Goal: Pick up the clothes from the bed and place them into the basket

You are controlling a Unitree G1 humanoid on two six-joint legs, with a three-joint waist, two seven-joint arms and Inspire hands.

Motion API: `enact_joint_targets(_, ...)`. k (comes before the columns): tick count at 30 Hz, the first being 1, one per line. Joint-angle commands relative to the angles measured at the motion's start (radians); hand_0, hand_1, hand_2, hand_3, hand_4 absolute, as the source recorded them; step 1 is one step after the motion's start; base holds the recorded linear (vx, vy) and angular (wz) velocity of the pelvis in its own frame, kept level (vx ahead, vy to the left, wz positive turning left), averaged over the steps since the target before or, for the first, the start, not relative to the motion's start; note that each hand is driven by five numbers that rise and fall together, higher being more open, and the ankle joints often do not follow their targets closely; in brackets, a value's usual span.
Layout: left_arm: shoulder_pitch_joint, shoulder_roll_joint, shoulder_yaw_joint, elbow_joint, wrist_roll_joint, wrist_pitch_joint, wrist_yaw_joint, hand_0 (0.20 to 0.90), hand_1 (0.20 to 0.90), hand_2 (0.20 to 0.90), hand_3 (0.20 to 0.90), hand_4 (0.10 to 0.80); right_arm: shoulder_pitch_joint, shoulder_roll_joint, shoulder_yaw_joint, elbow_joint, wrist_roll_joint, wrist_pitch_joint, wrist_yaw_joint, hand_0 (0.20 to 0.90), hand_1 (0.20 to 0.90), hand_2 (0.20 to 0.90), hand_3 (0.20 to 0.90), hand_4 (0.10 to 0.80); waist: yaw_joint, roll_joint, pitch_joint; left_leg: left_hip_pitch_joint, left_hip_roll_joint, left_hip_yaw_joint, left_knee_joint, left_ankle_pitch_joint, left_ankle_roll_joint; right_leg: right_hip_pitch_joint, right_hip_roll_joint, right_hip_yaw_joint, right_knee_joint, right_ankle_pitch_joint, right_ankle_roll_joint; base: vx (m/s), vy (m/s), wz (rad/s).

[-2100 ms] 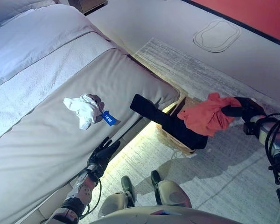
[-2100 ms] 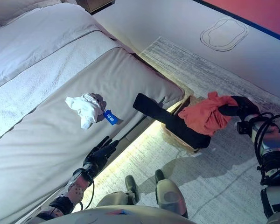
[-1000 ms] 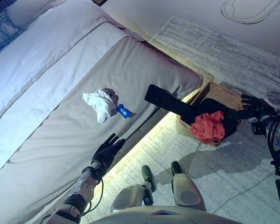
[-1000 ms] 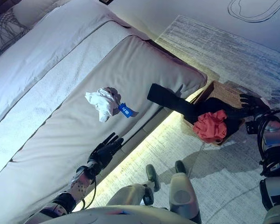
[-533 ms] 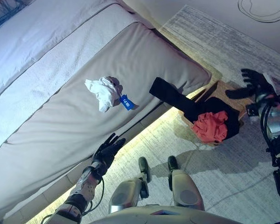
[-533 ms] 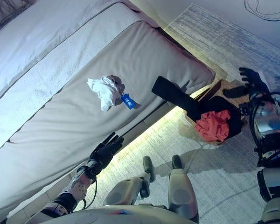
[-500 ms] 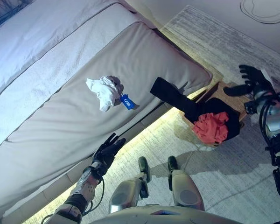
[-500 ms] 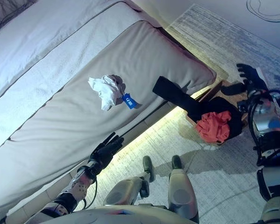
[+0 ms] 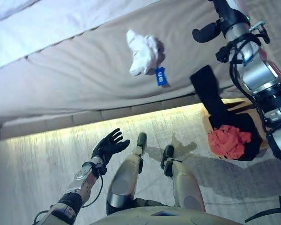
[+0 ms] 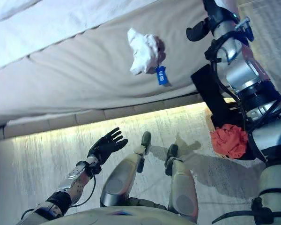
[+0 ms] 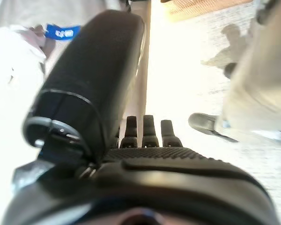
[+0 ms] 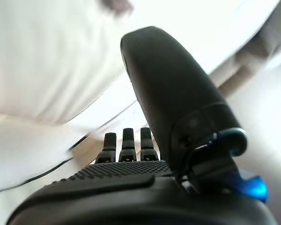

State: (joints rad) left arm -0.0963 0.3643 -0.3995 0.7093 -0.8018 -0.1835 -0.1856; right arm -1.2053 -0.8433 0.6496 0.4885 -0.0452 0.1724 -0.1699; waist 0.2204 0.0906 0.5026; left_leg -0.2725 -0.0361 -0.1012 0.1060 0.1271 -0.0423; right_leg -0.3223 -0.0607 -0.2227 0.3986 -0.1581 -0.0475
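A crumpled white garment [image 9: 141,50] with a blue tag [image 9: 160,76] lies on the grey bed cover [image 9: 75,70] near its edge. A black garment [image 9: 209,93] hangs from the bed's edge into the woven basket [image 9: 205,123] on the floor. A red garment [image 9: 229,140] lies in the basket on the black cloth. My right hand [image 9: 225,16] is open and empty, raised over the bed's edge to the right of the white garment. Its fingers [image 12: 124,140] are straight. My left hand [image 9: 107,145] is open and empty above the floor beside the bed. The tag also shows in the left wrist view [image 11: 62,33].
A lit strip [image 9: 107,122] runs along the bed's base. A pale rug [image 9: 28,173] covers the floor in front of the bed. A white duvet [image 9: 47,23] lies further back on the bed.
The camera has swung towards the bed. My right hand let go of the red garment, which now lies in the basket, and rose empty over the bed's edge. My left hand stays open.
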Motion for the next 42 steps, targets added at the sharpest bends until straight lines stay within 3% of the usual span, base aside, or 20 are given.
enact_joint_targets(1,0.041,0.061,0.001,-0.107,-0.022,-0.082,-0.043,0.9,0.9,0.9,0.9,0.8,-0.195,-0.04,0.116,-0.038,-0.218,-0.014,-0.027,0.9,0.9,0.9,0.9,0.8,0.025,-0.033,-0.01,-0.049,-0.092,-0.068,0.113,-0.103,0.046,0.046,0.012,-0.093,-0.027,0.013,-0.003,-0.034,0.077,0.37)
enact_joint_targets(2,0.039,0.062,0.001,-0.109,-0.024,-0.082,-0.045,0.9,0.9,0.9,0.9,0.8,-0.202,-0.042,0.121,-0.035,-0.234,-0.014,-0.022,0.9,0.9,0.9,0.9,0.8,0.025,-0.027,-0.01,-0.065,-0.092,-0.072,0.114,-0.081,0.048,0.035,0.011,-0.107,-0.03,0.034,-0.009,0.026,0.035,0.41)
enact_joint_targets(4,0.049,0.08,0.0,-0.147,-0.041,-0.086,-0.056,0.9,0.9,0.9,0.9,0.8,-0.271,-0.068,0.212,-0.017,-0.41,0.002,0.005,0.9,0.9,0.9,0.9,0.8,0.051,-0.031,0.013,-0.089,-0.1,-0.075,0.143,-0.103,0.051,0.012,-0.002,-0.111,0.01,0.008,-0.003,0.002,0.008,0.46)
enact_joint_targets(6,0.066,0.12,-0.001,-0.196,-0.056,-0.087,-0.066,0.9,0.9,0.9,0.9,0.8,-0.373,-0.118,0.38,0.025,-0.604,-0.004,0.055,0.9,0.9,0.9,0.9,0.8,0.082,-0.041,0.017,-0.14,-0.104,-0.086,0.169,-0.103,0.058,-0.034,-0.016,-0.135,0.049,0.005,0.0,0.0,0.002,0.31)
enact_joint_targets(9,0.09,0.165,0.001,-0.253,-0.085,-0.081,-0.07,0.9,0.9,0.9,0.9,0.8,-0.457,-0.16,0.541,0.049,-0.765,-0.024,0.15,0.9,0.9,0.9,0.9,0.8,0.109,-0.057,0.017,-0.187,-0.105,-0.095,0.193,-0.105,0.065,-0.068,-0.026,-0.159,0.077,0.003,0.003,0.03,-0.016,0.39)
enact_joint_targets(16,0.112,0.219,-0.01,-0.318,-0.11,-0.063,-0.067,0.9,0.9,0.9,0.9,0.8,-0.498,-0.193,0.66,0.124,-0.925,-0.09,0.241,0.9,0.9,0.9,0.9,0.8,0.133,-0.077,0.017,-0.231,-0.109,-0.113,0.218,-0.11,0.074,-0.104,-0.04,-0.178,0.109,0.002,0.012,0.057,-0.02,0.18)
enact_joint_targets(24,0.136,0.227,-0.001,-0.354,-0.193,-0.075,-0.085,0.9,0.9,0.9,0.9,0.8,-0.522,-0.183,0.706,0.221,-0.938,-0.136,0.303,0.9,0.9,0.9,0.9,0.8,0.148,-0.07,0.017,-0.283,-0.117,-0.115,0.243,-0.108,0.072,-0.16,-0.051,-0.177,0.151,-0.007,0.016,0.034,0.02,0.03)
enact_joint_targets(30,0.18,0.241,0.018,-0.439,-0.212,-0.075,-0.1,0.9,0.9,0.9,0.9,0.8,-0.527,-0.167,0.728,0.291,-0.822,-0.197,0.415,0.9,0.9,0.9,0.9,0.8,0.164,-0.048,0.017,-0.356,-0.124,-0.104,0.276,-0.105,0.065,-0.23,-0.057,-0.176,0.186,-0.013,0.014,0.0,0.0,0.0)
enact_joint_targets(36,0.195,0.255,0.017,-0.493,-0.251,-0.088,-0.114,0.9,0.9,0.9,0.9,0.8,-0.521,-0.147,0.732,0.351,-0.747,-0.178,0.432,0.9,0.9,0.9,0.9,0.8,0.174,-0.026,0.017,-0.427,-0.13,-0.108,0.308,-0.107,0.07,-0.312,-0.061,-0.172,0.235,-0.02,0.008,-0.033,0.002,0.02)
enact_joint_targets(38,0.199,0.258,0.018,-0.515,-0.253,-0.087,-0.116,0.9,0.9,0.9,0.9,0.8,-0.522,-0.15,0.731,0.366,-0.708,-0.166,0.412,0.804,0.804,0.804,0.787,0.687,0.175,-0.023,0.017,-0.446,-0.132,-0.109,0.319,-0.109,0.071,-0.332,-0.062,-0.169,0.244,-0.02,0.008,-0.057,-0.011,0.01)
enact_joint_targets(39,0.205,0.263,0.019,-0.525,-0.258,-0.091,-0.121,0.9,0.9,0.9,0.9,0.8,-0.529,-0.153,0.735,0.364,-0.681,-0.164,0.389,0.528,0.528,0.528,0.466,0.366,0.175,-0.022,0.017,-0.455,-0.131,-0.108,0.323,-0.111,0.073,-0.343,-0.061,-0.168,0.245,-0.019,0.008,-0.047,-0.002,0.01)
enact_joint_targets(40,0.208,0.266,0.02,-0.529,-0.26,-0.094,-0.123,0.9,0.9,0.9,0.9,0.8,-0.534,-0.156,0.738,0.362,-0.663,-0.163,0.377,0.319,0.319,0.319,0.222,0.122,0.174,-0.022,0.017,-0.458,-0.13,-0.107,0.323,-0.111,0.073,-0.346,-0.06,-0.169,0.245,-0.018,0.008,-0.062,0.006,0.01)
enact_joint_targets(42,0.213,0.267,0.018,-0.537,-0.261,-0.094,-0.118,0.9,0.9,0.9,0.9,0.8,-0.542,-0.16,0.733,0.362,-0.613,-0.149,0.335,0.3,0.3,0.3,0.2,0.1,0.171,-0.023,0.017,-0.464,-0.126,-0.103,0.326,-0.113,0.073,-0.354,-0.058,-0.169,0.248,-0.016,0.008,-0.054,0.01,-0.01)
